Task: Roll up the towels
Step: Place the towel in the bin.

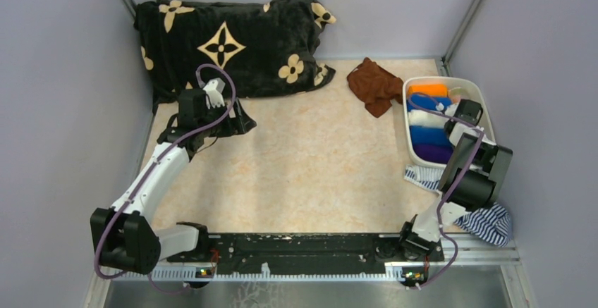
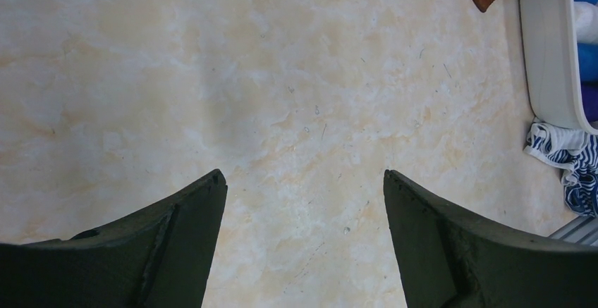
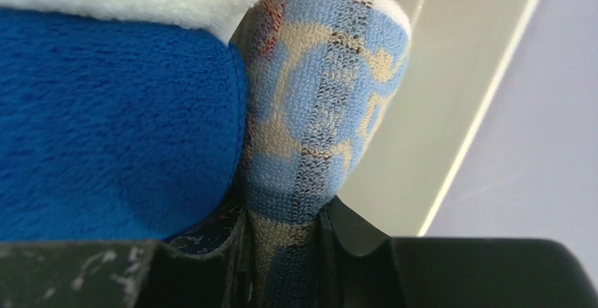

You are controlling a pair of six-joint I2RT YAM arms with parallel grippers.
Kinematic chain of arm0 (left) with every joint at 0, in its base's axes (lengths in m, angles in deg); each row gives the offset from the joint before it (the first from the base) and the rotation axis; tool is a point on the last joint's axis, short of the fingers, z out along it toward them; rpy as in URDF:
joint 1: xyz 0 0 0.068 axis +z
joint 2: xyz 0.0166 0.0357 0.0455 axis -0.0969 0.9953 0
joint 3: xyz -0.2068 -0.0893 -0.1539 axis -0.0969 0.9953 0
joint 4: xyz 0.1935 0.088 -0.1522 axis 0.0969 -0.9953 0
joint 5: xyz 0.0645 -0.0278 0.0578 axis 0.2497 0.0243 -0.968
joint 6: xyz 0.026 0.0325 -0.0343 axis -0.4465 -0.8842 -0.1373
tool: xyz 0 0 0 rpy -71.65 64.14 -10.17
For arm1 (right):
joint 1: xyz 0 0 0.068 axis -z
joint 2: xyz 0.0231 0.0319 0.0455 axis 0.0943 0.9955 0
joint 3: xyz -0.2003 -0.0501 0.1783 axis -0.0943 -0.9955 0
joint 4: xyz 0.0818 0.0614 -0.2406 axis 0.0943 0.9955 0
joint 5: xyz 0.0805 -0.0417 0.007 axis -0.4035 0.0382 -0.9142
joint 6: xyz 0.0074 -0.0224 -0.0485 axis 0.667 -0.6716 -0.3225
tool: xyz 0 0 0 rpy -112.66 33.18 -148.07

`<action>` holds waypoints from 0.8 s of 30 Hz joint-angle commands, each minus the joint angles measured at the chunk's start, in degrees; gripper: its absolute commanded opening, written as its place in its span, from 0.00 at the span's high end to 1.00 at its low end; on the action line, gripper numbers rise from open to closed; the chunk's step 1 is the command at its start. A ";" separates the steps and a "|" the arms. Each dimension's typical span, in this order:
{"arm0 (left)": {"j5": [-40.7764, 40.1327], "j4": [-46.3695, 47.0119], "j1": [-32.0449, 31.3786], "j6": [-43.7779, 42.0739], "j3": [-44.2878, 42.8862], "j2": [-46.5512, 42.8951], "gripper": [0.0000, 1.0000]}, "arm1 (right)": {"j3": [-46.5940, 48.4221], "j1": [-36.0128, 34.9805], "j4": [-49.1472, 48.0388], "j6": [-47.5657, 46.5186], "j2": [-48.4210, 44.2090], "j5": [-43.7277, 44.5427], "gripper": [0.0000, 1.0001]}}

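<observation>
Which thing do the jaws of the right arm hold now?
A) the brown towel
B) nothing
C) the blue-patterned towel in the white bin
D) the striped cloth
C: the right wrist view shows the jaws shut on the blue-patterned towel, which stands beside a plain blue roll inside the white bin.

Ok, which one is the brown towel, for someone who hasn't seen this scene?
Find the white bin on the right of the table. Just left of its far end lies the brown towel. It is plain and crumpled, unlike the rolls in the bin and the flowered black blanket further left.
</observation>
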 commanded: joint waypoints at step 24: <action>2.70 2.02 1.45 -0.97 1.29 0.46 0.12 | 4.34 2.83 -2.00 8.34 3.76 -4.50 0.45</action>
